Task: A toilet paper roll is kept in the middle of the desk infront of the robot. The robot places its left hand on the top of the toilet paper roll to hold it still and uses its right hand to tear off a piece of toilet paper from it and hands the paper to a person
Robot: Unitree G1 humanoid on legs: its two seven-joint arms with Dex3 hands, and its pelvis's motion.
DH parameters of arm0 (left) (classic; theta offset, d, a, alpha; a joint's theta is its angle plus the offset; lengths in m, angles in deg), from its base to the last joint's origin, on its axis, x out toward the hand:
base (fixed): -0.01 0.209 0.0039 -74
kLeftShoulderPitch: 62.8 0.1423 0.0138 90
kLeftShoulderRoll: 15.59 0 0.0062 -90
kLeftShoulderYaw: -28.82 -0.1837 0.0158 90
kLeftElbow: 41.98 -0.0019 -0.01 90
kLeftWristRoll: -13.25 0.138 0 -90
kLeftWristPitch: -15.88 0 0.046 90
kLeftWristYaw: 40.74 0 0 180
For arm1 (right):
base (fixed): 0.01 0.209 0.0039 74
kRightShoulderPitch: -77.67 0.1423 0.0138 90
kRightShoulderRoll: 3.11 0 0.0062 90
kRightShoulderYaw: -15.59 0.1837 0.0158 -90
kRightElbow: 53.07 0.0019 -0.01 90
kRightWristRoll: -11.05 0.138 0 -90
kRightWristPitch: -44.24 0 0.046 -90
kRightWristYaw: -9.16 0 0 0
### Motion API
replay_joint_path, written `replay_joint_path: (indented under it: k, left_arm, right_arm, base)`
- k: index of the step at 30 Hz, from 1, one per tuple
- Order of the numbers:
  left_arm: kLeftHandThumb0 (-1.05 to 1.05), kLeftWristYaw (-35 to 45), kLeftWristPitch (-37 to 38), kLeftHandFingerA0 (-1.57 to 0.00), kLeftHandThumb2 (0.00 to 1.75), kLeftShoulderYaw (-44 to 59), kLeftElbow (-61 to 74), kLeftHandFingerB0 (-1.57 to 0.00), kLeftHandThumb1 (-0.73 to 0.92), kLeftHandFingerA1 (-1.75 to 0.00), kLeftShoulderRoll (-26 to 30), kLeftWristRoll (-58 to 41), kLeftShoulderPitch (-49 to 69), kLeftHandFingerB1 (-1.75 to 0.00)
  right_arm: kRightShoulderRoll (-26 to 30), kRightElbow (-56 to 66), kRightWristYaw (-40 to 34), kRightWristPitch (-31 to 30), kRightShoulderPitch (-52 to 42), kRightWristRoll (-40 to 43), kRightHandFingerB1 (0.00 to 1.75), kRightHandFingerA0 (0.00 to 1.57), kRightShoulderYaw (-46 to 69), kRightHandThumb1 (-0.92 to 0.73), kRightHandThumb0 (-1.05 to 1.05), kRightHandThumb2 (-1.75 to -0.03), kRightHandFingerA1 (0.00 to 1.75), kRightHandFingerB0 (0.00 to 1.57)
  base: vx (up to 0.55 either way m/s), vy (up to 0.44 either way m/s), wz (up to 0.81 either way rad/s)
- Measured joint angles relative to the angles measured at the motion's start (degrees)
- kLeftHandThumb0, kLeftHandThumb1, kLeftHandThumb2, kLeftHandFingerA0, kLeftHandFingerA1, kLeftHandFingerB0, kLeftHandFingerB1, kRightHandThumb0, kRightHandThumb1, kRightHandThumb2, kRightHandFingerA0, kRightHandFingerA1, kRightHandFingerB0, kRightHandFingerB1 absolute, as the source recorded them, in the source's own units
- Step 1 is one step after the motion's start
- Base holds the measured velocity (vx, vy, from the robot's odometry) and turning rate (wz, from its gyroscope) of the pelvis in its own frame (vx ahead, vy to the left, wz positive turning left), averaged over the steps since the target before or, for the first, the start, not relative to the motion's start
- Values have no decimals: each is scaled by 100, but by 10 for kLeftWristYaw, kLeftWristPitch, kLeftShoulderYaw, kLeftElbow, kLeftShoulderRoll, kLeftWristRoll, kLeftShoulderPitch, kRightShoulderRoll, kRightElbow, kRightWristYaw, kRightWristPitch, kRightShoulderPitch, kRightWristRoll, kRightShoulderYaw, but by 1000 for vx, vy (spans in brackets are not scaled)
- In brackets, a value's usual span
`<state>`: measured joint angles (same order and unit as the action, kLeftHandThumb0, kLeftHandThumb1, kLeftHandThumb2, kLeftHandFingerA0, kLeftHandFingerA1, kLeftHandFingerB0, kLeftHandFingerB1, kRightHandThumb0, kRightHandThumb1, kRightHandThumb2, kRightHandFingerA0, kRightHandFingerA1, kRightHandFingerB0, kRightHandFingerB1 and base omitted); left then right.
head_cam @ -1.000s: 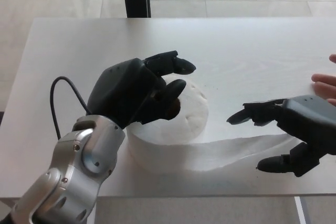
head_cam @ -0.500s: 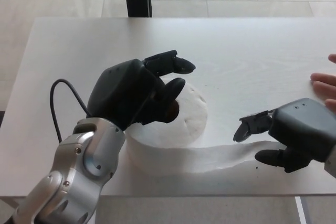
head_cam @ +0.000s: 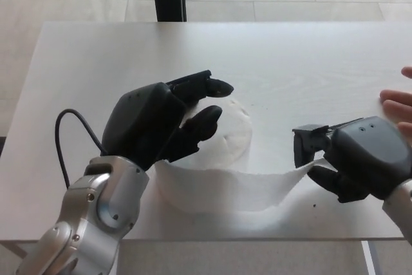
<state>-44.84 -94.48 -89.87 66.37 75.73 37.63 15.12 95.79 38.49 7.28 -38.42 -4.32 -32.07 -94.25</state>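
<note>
The roll [head_cam: 219, 159] stands in the middle of the white bench [head_cam: 116, 56], its flat end facing up. The left hand [head_cam: 164, 123] rests on top of it, fingers [head_cam: 199, 85] bent loosely over the top and gripping nothing. A paper strip [head_cam: 257, 188] runs from the front of the roll to the right, lifted off the bench at its far end. There the right hand [head_cam: 351, 162] has its fingers closed on the strip. A person's hand [head_cam: 400, 104] lies at the right edge of the bench, just beyond the right hand.
</note>
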Motion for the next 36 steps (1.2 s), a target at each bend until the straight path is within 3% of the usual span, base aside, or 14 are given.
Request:
replay_joint_path:
  k: [2, 13, 15, 16, 17, 18, 20, 21, 24, 25, 28, 33, 34, 36]
  left_arm:
    - [-42, -4, 12, -82, 54, 1, -5, -56, 50, -91, 0, 2, 11, -45]
    - [-44, -9, 42, -53, 75, 5, -7, -51, 42, -62, -6, 16, 38, -57]
    - [-37, -10, 48, -65, 55, 5, -10, -56, 52, -61, -6, 20, 42, -47]
    - [-38, -11, 51, -76, 56, 5, -12, -54, 53, -100, -6, 22, 44, -46]
    - [-38, -12, 54, -83, 55, 5, -13, -55, 52, -101, -6, 24, 45, -47]
    - [-44, -14, 58, -88, 73, 5, -14, -51, 42, -115, -6, 26, 46, -56]
    - [-37, -16, 63, -70, 54, 4, -14, -56, 50, -80, -6, 31, 45, -47]
    - [-36, -17, 65, -75, 55, 3, -15, -57, 49, -128, -6, 33, 45, -48]
    - [-35, -19, 72, -73, 55, 2, -17, -56, 51, -96, -4, 40, 45, -47]
    - [-48, -19, 74, -84, 75, 1, -18, -46, 41, -126, -3, 42, 45, -54]
    - [-43, -21, 80, -109, 78, 1, -19, -50, 38, -137, 0, 48, 44, -58]
    - [-39, -23, 84, -79, 56, 0, -19, -54, 50, -128, 2, 54, 45, -45]
    - [-37, -23, 85, -72, 55, 0, -19, -55, 52, -88, 2, 56, 46, -44]
    - [-37, -24, 86, -72, 55, -1, -19, -54, 52, -76, 3, 59, 48, -44]
  right_arm:
    - [-39, -1, -14, -1, -13, 12, 159, 92, 23, -50, -13, -122, 175, 75]
    - [-227, 0, -60, -8, -25, 91, 163, 90, 142, -41, -18, -130, 175, 75]
    - [-250, -1, -65, -8, -20, 106, 161, 90, 161, -38, -15, -135, 175, 77]
    - [-261, -1, -68, -9, -15, 113, 156, 89, 170, -36, -15, -134, 173, 80]
    - [-272, 0, -71, -10, -10, 120, 153, 92, 181, -35, -14, -139, 169, 81]
    - [-284, 3, -73, -13, -5, 128, 126, 123, 190, -42, -16, -117, 139, 102]
    - [-307, 13, -74, -20, 3, 143, 154, 96, 206, -45, -12, -121, 174, 82]
    - [-316, 17, -74, -23, 9, 150, 150, 97, 213, -39, -9, -136, 174, 86]
    - [-336, 33, -74, -35, 28, 171, 148, 98, 233, -38, -11, -133, 174, 90]
    - [-341, 39, -74, -40, 34, 177, 130, 132, 238, -41, -13, -120, 146, 109]
    - [-358, 65, -71, -62, 58, 203, 157, 106, 259, -41, -11, -136, 173, 90]
    - [-375, 99, -66, -97, 86, 241, 165, 105, 286, -39, -12, -141, 175, 85]
    - [-377, 104, -65, -103, 91, 248, 155, 107, 291, -38, -9, -147, 175, 88]
    - [-383, 111, -63, -116, 100, 262, 157, 109, 301, -36, -11, -153, 175, 93]
  base:
    - [0, 0, 0]
    - [0, 0, 0]
    - [0, 0, 0]
    - [0, 0, 0]
    - [0, 0, 0]
    - [0, 0, 0]
    - [0, 0, 0]
    - [0, 0, 0]
    - [0, 0, 0]
    - [0, 0, 0]
    - [0, 0, 0]
    - [0, 0, 0]
    - [0, 0, 0]
    - [0, 0, 0]
